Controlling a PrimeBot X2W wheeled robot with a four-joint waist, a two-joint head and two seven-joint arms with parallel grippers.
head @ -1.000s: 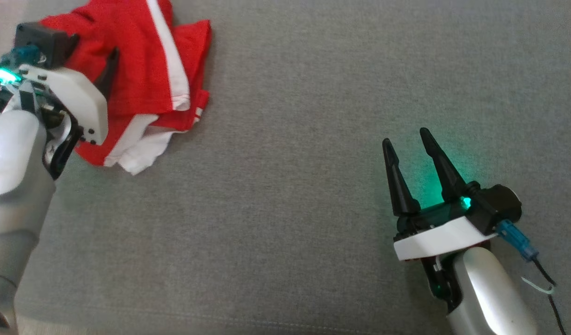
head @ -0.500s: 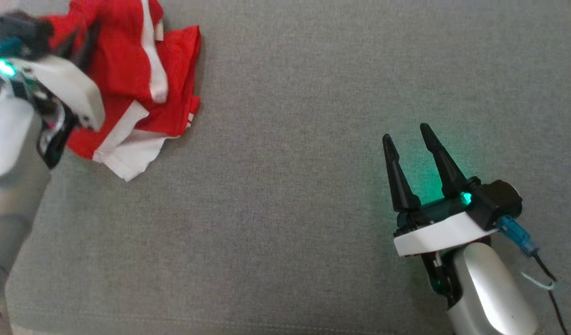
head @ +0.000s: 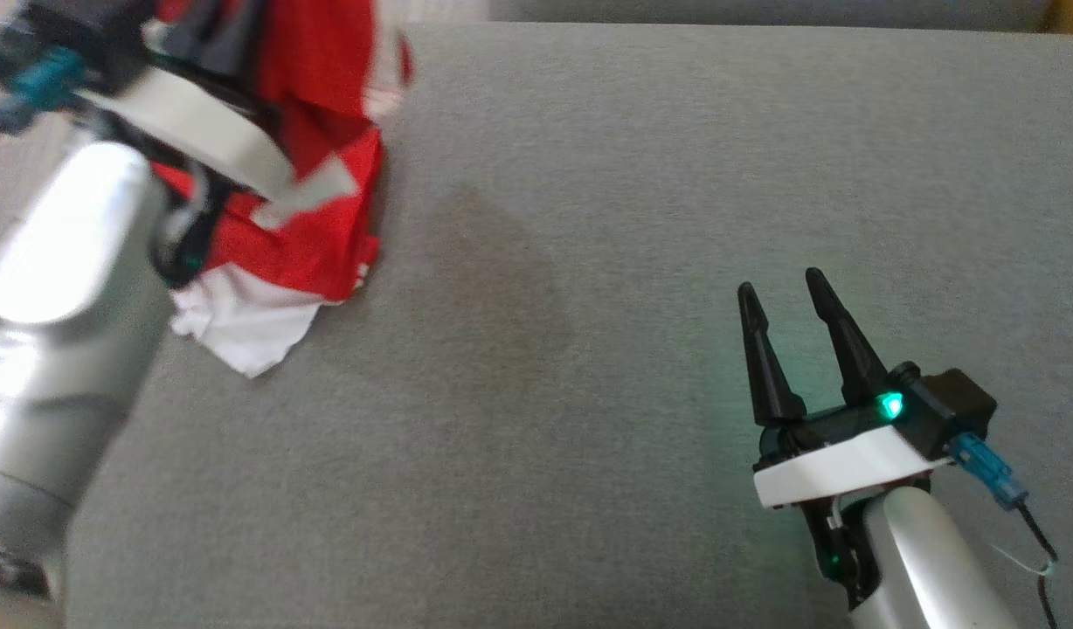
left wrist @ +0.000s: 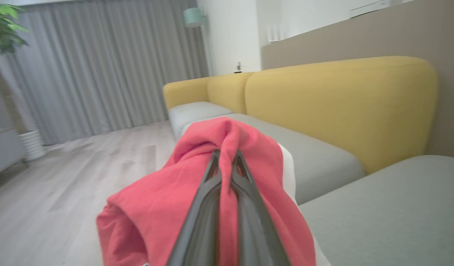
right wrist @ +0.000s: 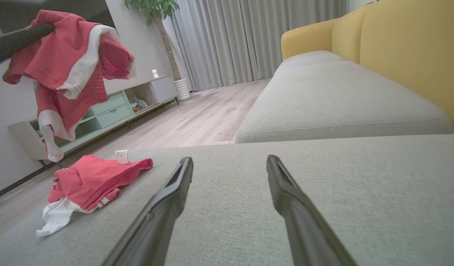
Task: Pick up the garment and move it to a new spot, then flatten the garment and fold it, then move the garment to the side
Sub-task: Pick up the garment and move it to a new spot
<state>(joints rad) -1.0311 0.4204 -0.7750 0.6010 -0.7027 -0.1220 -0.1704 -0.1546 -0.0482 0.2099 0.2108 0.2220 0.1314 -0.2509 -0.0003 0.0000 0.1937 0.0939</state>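
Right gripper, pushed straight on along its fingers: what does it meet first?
Probably just the grey fabric sofa cushion: the right gripper, fingers open, points along its bare surface. The red and white garments are well left of that line. Whether it grazes or skims the cushion is unclear.

Red garment (head: 318,245) with white trim, crumpled, raised in the air, another on grey cushion (head: 589,349)

Home living room, yellow-backed sofa (right wrist: 397,55), grey curtains (right wrist: 230,40), potted plant (right wrist: 153,6), wood floor (right wrist: 205,114)
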